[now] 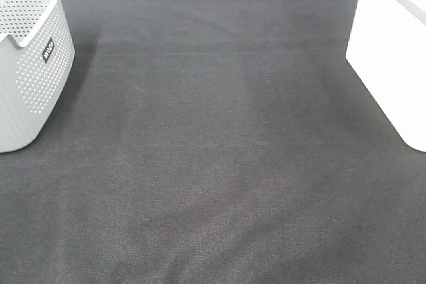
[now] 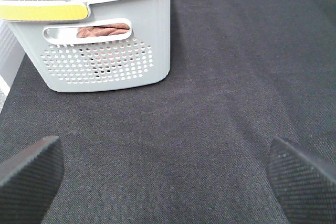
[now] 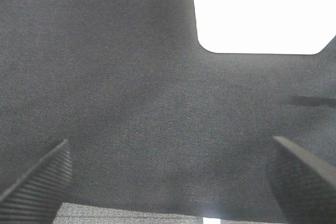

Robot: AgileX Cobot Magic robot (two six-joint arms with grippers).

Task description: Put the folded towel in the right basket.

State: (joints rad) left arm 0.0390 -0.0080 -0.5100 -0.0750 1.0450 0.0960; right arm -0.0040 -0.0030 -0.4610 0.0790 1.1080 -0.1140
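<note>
With both our left gripper (image 2: 165, 174) and right gripper (image 3: 168, 177) spread apart and empty, towels (image 2: 102, 30) lie ahead in the left basket (image 2: 105, 51), so we risk snagging its rim.

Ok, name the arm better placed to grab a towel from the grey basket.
Left, probably. Its wrist camera faces the grey basket, where a pink towel shows through the handle slot, and its jaws stand open. The right arm faces the white basket instead.
</note>
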